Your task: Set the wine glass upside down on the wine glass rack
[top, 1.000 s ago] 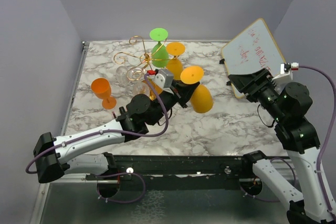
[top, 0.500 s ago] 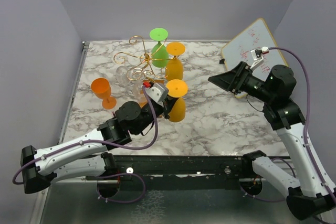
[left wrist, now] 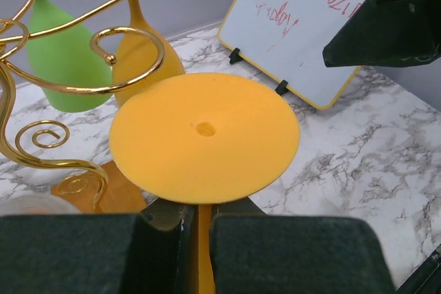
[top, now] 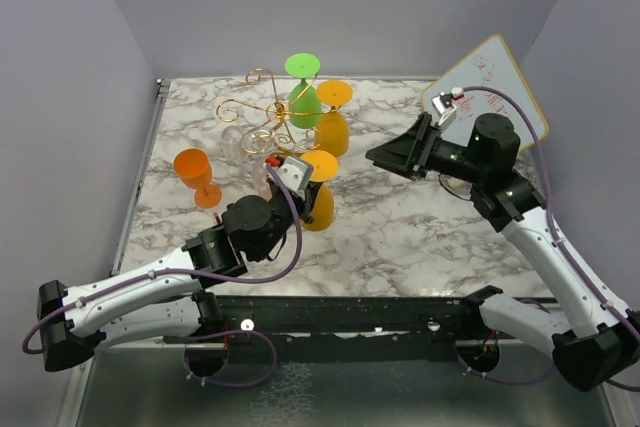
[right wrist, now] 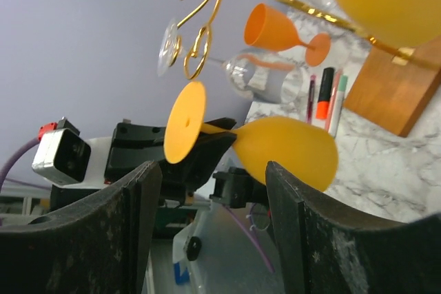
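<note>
A yellow-orange wine glass (top: 319, 207) hangs upside down, its round foot (left wrist: 204, 135) uppermost, just in front of the wine glass rack. My left gripper (left wrist: 198, 253) is shut on its stem. The rack is gold curled wire (top: 262, 112) on a wooden base (left wrist: 120, 194). A green glass (top: 303, 97) and another yellow-orange glass (top: 333, 125) hang on it upside down. My right gripper (top: 385, 157) is open and empty, right of the held glass and pointing at it. Its wrist view shows that glass's bowl (right wrist: 286, 153) beyond the fingers.
An orange glass (top: 197, 175) stands upright on the marble table (top: 400, 232), left of the rack. A clear glass (right wrist: 255, 77) hangs on the rack and markers (right wrist: 325, 98) lie by the rack's base. A whiteboard (top: 495, 62) leans at the back right, behind my right arm.
My left arm has carried the held glass left and down, close to the rack. My right arm has swung left from the whiteboard toward the table's middle, its jaws a little narrower.
</note>
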